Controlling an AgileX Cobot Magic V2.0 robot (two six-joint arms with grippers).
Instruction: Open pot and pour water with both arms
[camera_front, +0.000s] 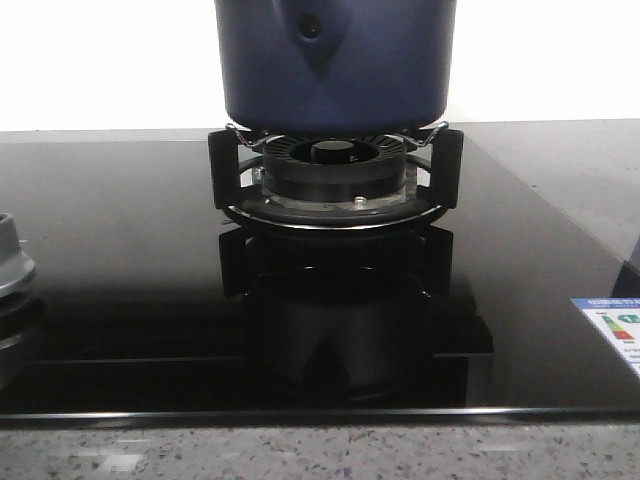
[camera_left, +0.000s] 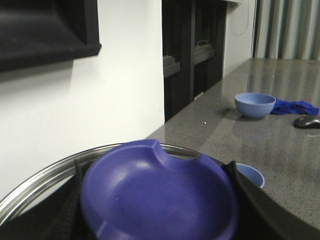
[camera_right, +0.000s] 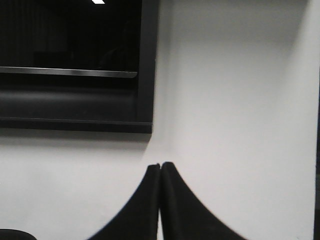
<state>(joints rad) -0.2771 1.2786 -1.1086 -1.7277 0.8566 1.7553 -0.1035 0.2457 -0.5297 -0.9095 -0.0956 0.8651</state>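
Observation:
The dark navy pot (camera_front: 335, 60) stands on the gas burner's grate (camera_front: 335, 175) in the front view; its top is cut off by the frame edge. In the left wrist view my left gripper (camera_left: 155, 200) is shut on the lid's blue-purple knob (camera_left: 160, 192), with a black finger (camera_left: 240, 190) on each side. The lid's steel rim (camera_left: 45, 172) curves behind the knob. Whether the lid rests on the pot cannot be told. My right gripper (camera_right: 160, 165) is shut on nothing and faces a white wall. Neither gripper appears in the front view.
A black glass cooktop (camera_front: 120, 250) surrounds the burner, with a silver control knob at its left edge and a label sticker (camera_front: 612, 325) at the right. On the grey counter lie a blue bowl (camera_left: 255, 105), a blue cloth (camera_left: 295, 106) and a light blue cup (camera_left: 250, 175).

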